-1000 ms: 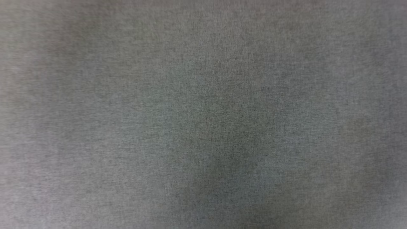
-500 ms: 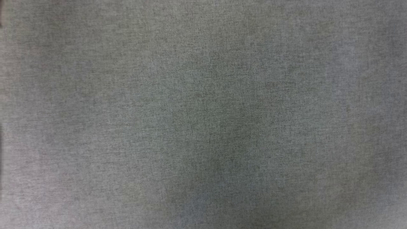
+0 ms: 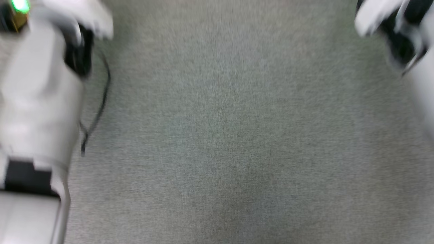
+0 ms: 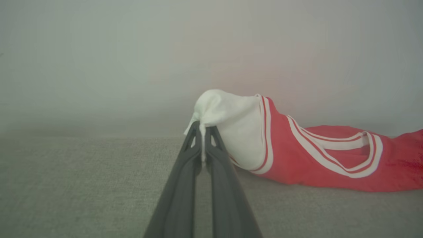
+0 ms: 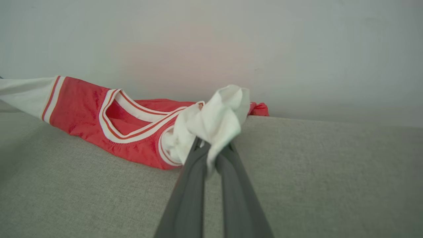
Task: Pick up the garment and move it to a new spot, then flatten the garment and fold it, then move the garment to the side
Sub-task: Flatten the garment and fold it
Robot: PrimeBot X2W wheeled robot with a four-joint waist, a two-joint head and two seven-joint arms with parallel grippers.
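**Left pincer [image 4: 202,128] and right pincer [image 5: 211,148] each clamped on a white sleeve of the garment [image 4: 297,158]**

Grey woven cloth covers the table [image 3: 237,135], and it takes up most of the blurred head view. In both wrist views a pale, plain wall [image 4: 132,49] rises behind the table's far edge.

The garment hangs between the two pincers, with its red body sagging low and the striped neckline gaping open. In the left wrist view it runs from the fingertips out toward 3 o'clock, as far as the frame edge. In the right wrist view the garment [image 5: 86,105] runs from the fingertips toward 9 o'clock, and its far white sleeve reaches that edge.

In the head view the left forearm [image 3: 37,101] fills the 9 o'clock side. The right forearm [image 3: 420,84] shows at 2 o'clock.

The left pincer's two dark fingers are pressed together on a tuft of white sleeve, which is raised above the table. A thin strip of the cloth hangs down between the fingers. The right pincer's fingers are closed on a crumpled bunch of the other white sleeve, also lifted.

A thin black cable [image 3: 101,95] dangles on the 3 o'clock side of the left forearm. A small green light [image 3: 20,5] glows at 10 o'clock.
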